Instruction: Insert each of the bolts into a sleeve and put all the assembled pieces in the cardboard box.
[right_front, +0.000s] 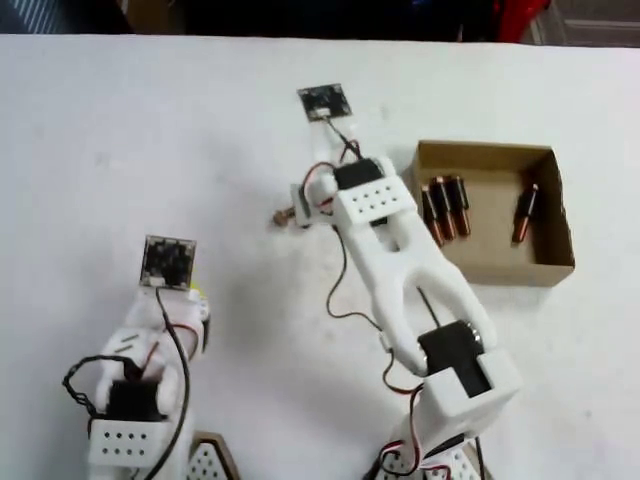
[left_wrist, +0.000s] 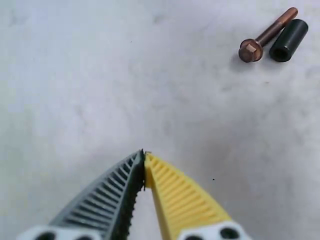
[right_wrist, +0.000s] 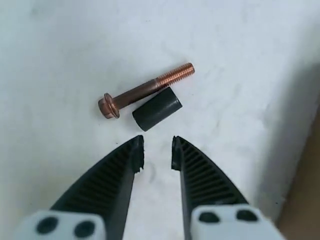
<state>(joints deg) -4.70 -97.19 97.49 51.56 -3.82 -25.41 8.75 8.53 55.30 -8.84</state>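
A copper bolt lies flat on the white table with a short black sleeve loose beside it, the two nearly touching. My right gripper hovers just short of the sleeve, open, with nothing between its fingers. In the high view this arm stretches to the table's middle, and the bolt's head peeks out beside it. My left gripper, one grey and one yellow finger, is shut and empty over bare table, well back from the bolt and sleeve. The cardboard box holds several assembled pieces.
The box stands to the right of the right arm's wrist, with one piece lying apart near its right wall. A dark edge runs along the table's far side. Cables trail from both arms.
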